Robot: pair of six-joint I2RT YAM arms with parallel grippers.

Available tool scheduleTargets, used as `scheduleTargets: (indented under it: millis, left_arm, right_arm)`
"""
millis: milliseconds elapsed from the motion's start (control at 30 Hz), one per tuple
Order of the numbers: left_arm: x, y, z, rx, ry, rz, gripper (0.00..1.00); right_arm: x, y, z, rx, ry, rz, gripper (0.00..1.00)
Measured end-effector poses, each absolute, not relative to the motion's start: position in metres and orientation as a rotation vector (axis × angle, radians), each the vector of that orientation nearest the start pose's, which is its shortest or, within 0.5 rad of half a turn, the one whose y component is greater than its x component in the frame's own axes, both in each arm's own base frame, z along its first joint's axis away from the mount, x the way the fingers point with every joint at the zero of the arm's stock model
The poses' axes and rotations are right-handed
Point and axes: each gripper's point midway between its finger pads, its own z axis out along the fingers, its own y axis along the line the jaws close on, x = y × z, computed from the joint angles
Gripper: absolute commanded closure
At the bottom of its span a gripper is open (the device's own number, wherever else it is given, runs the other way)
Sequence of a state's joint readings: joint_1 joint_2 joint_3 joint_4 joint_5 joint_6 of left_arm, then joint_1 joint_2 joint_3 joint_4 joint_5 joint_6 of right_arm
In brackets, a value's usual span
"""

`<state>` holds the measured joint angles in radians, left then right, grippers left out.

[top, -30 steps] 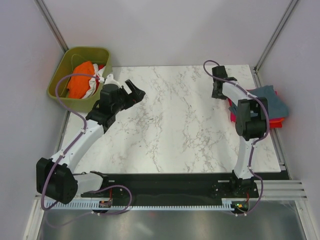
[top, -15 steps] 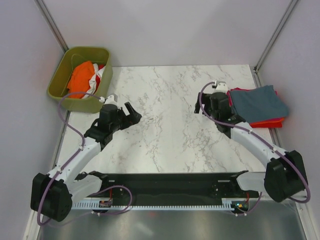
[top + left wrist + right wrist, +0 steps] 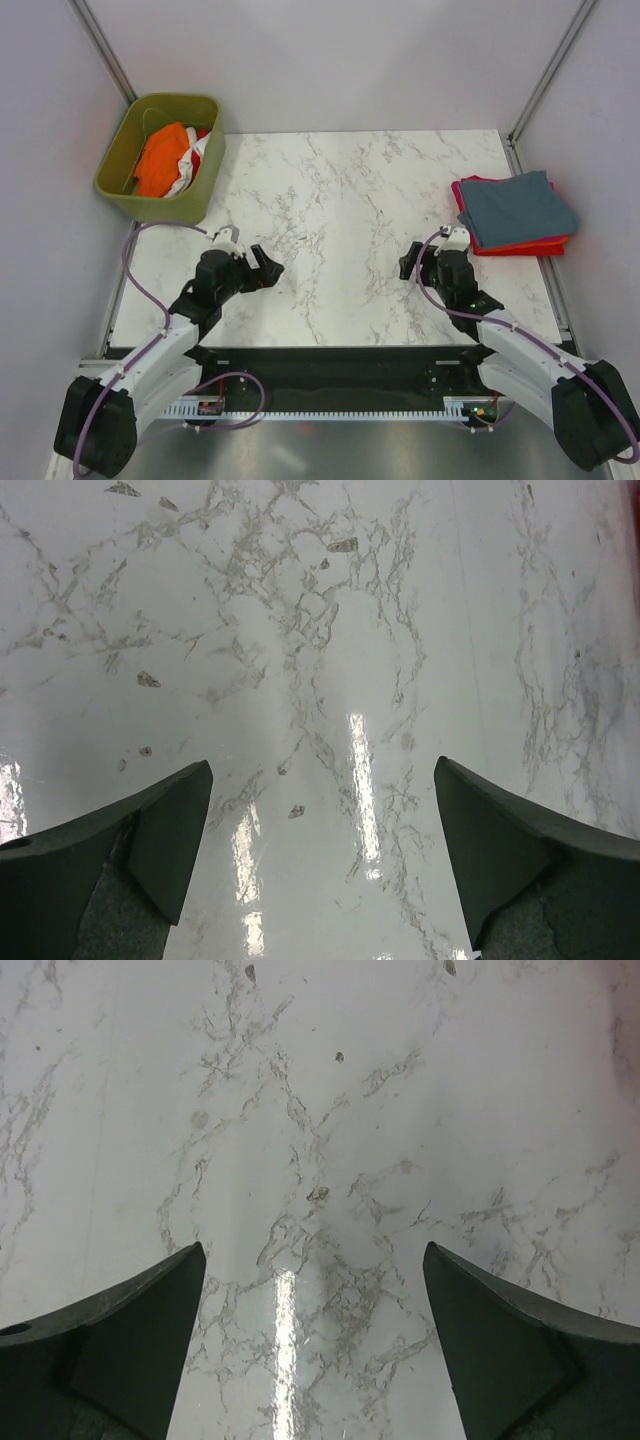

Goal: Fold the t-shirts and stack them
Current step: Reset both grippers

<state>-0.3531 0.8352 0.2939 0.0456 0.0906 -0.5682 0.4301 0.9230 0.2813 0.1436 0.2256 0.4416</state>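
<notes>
- Olive-green plastic bin (image 3: 148, 207) sits at the far-left corner of the marble table (image 3: 340, 190). Inside it lies a crumpled orange t-shirt (image 3: 158, 162), with a white/red t-shirt (image 3: 197, 150) bunched against the bin's right wall.
- Folded stack at the table's right edge: slate blue-grey t-shirt (image 3: 520, 208) on top. A magenta-pink t-shirt (image 3: 461, 188) shows at the stack's left border and an orange-red t-shirt (image 3: 535, 246) along its near border. The stack reaches out past the right edge of the table.
- Left gripper (image 3: 267, 268) is low over the near-left part of the marble, jaws spread wide, nothing between them. Its wrist view shows only bare veined stone between the two dark fingers (image 3: 165, 830).
- Right gripper (image 3: 408, 263) is low over the near-right part, just near and left of the stack and apart from it. Jaws are wide and hold nothing, and marble fills the gap in its wrist view.
- Both grippers point toward the table's middle. The broad centre and far band of marble between bin and stack is bare stone.
- Grey walls close in the far, left and right sides.
</notes>
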Motion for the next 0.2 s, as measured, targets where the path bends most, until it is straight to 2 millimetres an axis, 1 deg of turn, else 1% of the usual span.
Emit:
scheduleTargets:
  millis: [133,200]
  left_arm:
    - [0.2557,-0.1368,0.0891,-0.14,2.102,-0.662,0.0]
    - [0.257,-0.1377,0.0907,-0.132,2.093,-0.666,0.0]
  right_arm:
    - [0.2812,0.1053,0.0843,0.169,2.011,0.338,0.04]
    - [0.2826,0.106,0.0846,0.175,2.007,0.342,0.02]
